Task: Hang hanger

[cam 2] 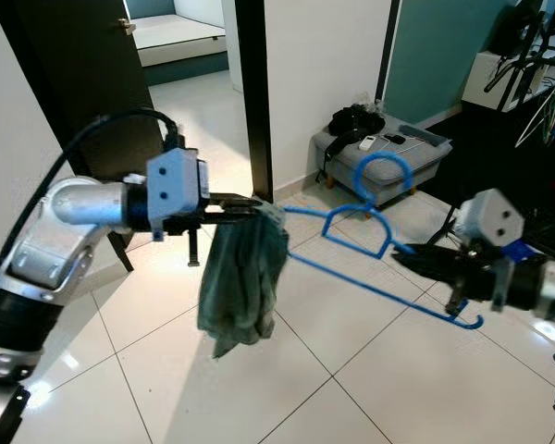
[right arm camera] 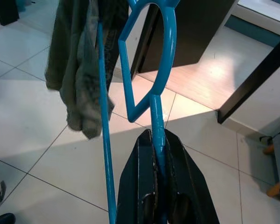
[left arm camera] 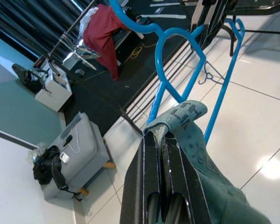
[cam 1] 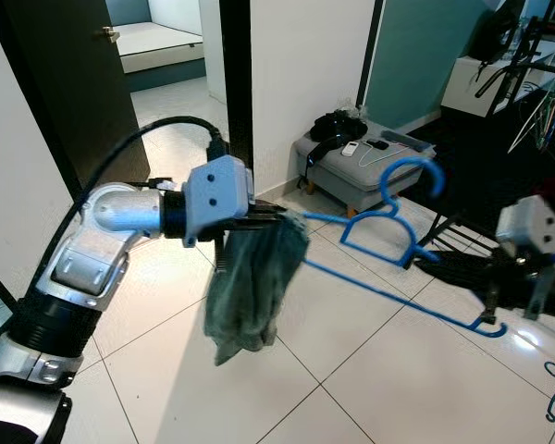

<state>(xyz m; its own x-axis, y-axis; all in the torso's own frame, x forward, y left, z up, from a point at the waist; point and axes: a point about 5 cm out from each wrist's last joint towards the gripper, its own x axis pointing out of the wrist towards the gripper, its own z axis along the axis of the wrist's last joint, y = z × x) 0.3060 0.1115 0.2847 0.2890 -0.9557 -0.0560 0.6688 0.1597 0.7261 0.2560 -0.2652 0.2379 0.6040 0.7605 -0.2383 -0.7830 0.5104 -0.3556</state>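
**A:** Why is the blue plastic hanger point(cam 1: 388, 245) stretched across between the two arms like that?

**B:** Each arm has one side. The right gripper point(right arm camera: 157, 140) is clamped on the hanger's right shoulder, close to the middle loop; its wrist view shows the blue rod pinched between the black fingers. The left gripper point(cam 2: 245, 209) has its fingers pressed together on the top edge of the grey-green cloth point(cam 1: 250, 291), right at the hanger's left end.

**A:** So the left isn't holding the hanger itself?

**B:** It looks to be pinching the cloth against the hanger's tip. Whether the plastic is also between the fingers, I cannot tell; the fabric covers that spot.

**A:** And the cloth just dangles?

**B:** Yes, bunched at the left end and hanging freely above the white tiled floor point(cam 1: 370, 379). Holding both sides keeps the hanger roughly level, I'd judge, so the cloth doesn't slide off.

**A:** Where's the hook?

**B:** The hook point(cam 1: 412, 176) rises on the far side, free and touching nothing. It stands in front of a grey padded stool point(cam 1: 361, 166) against the white wall, but well apart from it.

**A:** Anywhere to hang it?

**B:** Far right there is a dark drying rack point(left arm camera: 91, 35) with a red garment point(left arm camera: 104, 32) and other hangers. That seems the likely goal, and the hanger is not yet on it.
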